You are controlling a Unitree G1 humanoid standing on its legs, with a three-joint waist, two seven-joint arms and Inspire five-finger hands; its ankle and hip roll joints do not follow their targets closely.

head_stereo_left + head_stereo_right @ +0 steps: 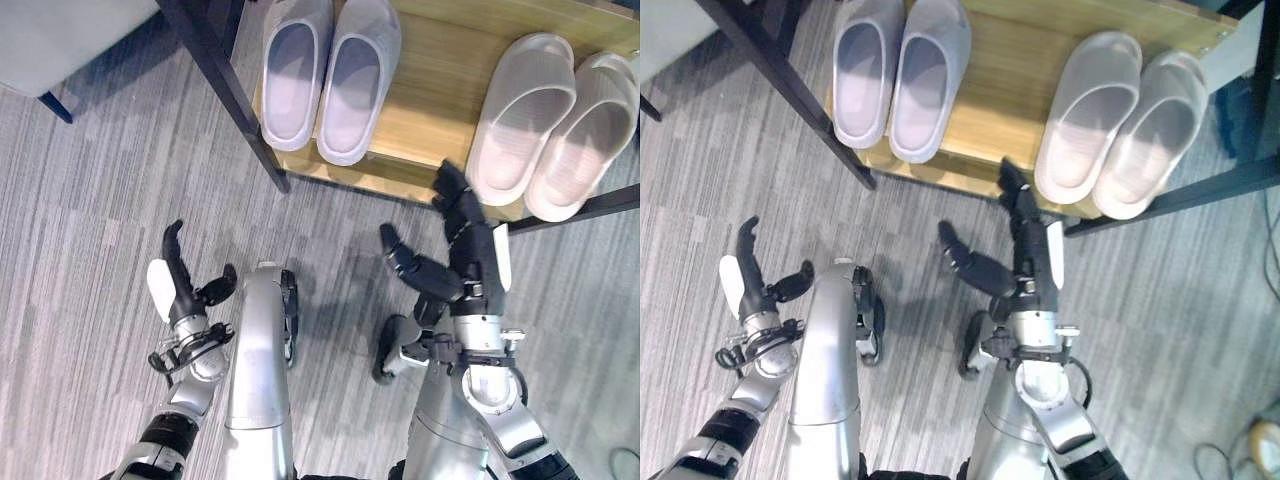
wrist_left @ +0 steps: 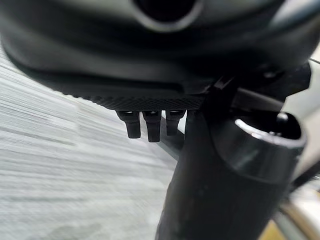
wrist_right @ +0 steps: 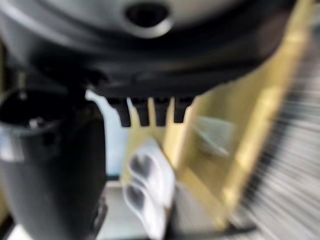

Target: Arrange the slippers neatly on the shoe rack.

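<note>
Two pairs of slippers stand side by side on the wooden shelf (image 1: 440, 90) of the shoe rack. The lavender pair (image 1: 325, 75) is at the left, the white pair (image 1: 550, 125) at the right, toes pointing away from me. My right hand (image 1: 470, 260) hovers open at the shelf's front edge, fingertips just beside the heel of the left white slipper, thumb spread to the left. Its straight fingers (image 3: 150, 112) point at a pale pair of slippers (image 3: 147, 185). My left hand (image 1: 185, 295) is open over the carpet at the lower left, fingers (image 2: 147, 125) straight, holding nothing.
The rack's dark frame leg (image 1: 225, 85) slants down the lavender pair's left side, and a dark bar (image 1: 590, 208) runs below the white pair. A grey seat (image 1: 60, 35) stands at the top left. Grey striped carpet (image 1: 100, 200) lies in front of the rack.
</note>
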